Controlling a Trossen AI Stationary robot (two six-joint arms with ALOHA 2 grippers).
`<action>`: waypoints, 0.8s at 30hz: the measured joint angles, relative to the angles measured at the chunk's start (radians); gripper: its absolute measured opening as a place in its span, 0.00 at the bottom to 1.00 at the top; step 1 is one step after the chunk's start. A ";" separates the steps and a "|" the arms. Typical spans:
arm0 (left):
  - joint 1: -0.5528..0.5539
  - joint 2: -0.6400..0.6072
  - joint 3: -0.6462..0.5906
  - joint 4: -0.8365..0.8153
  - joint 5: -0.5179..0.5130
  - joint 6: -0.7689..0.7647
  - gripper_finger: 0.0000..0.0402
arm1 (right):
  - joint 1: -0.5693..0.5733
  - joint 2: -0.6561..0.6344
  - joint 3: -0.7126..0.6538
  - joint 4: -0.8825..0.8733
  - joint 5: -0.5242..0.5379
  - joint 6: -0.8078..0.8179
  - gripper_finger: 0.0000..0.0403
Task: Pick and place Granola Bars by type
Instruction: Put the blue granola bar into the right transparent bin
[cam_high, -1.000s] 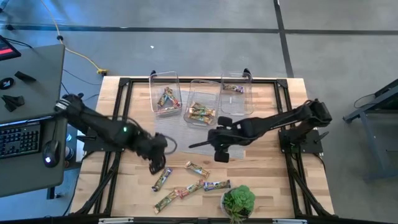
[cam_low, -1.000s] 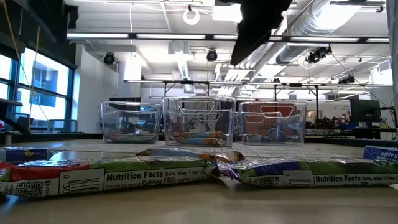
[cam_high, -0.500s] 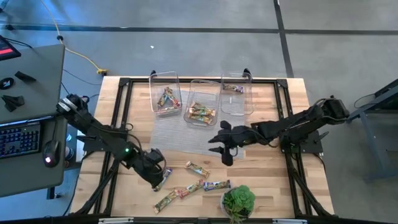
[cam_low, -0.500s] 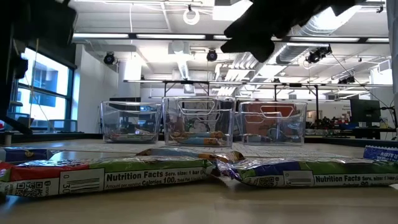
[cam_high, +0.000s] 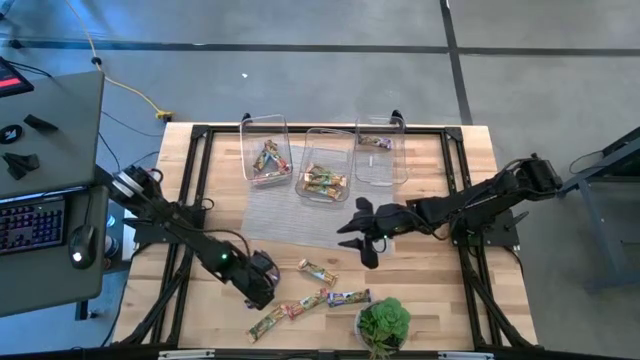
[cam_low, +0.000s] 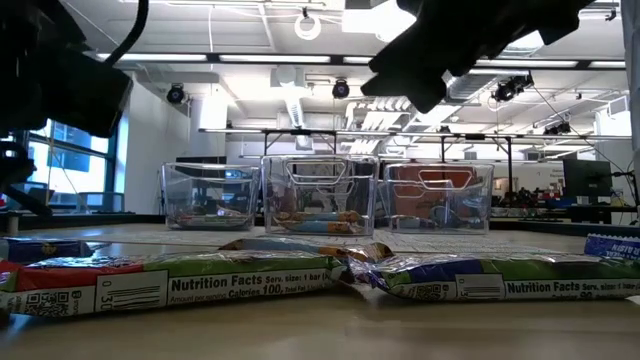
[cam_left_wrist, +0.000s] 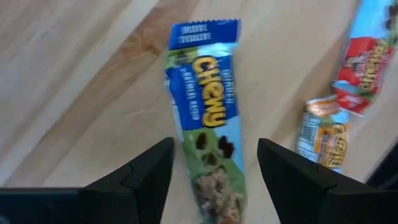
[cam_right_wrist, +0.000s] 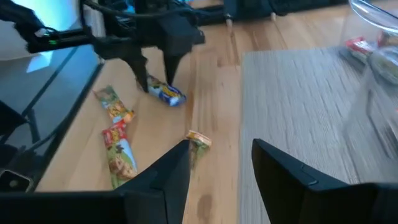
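Left gripper: was positioned low over the front-left part of the table, its fingers spread apart on either side of a blue-wrapped granola bar; the bar was seen lying flat on the wood and was not clamped.
Right gripper: was held above the grey mat near the table's middle, with its jaws parted and nothing between them.
Loose granola bars: an orange-ended bar, a blue-ended bar and a red and green pair were scattered on the front of the table, near a potted plant.
Left bin: several bars were contained in it.
Middle bin: several gold-brown bars were contained in it.
Right bin: a single bar was seen at its far end.
Bins together: were lined in a row along the table's far edge.
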 joint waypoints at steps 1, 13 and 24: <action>0.000 0.014 0.007 -0.008 0.000 0.000 0.57 | 0.000 0.000 0.000 0.013 -0.005 -0.010 0.39; 0.000 0.070 0.037 -0.072 -0.015 0.053 0.55 | 0.000 0.000 0.000 0.029 -0.008 -0.048 0.39; -0.002 0.073 0.035 -0.041 -0.070 0.058 0.55 | -0.001 0.000 0.000 0.028 -0.007 -0.047 0.39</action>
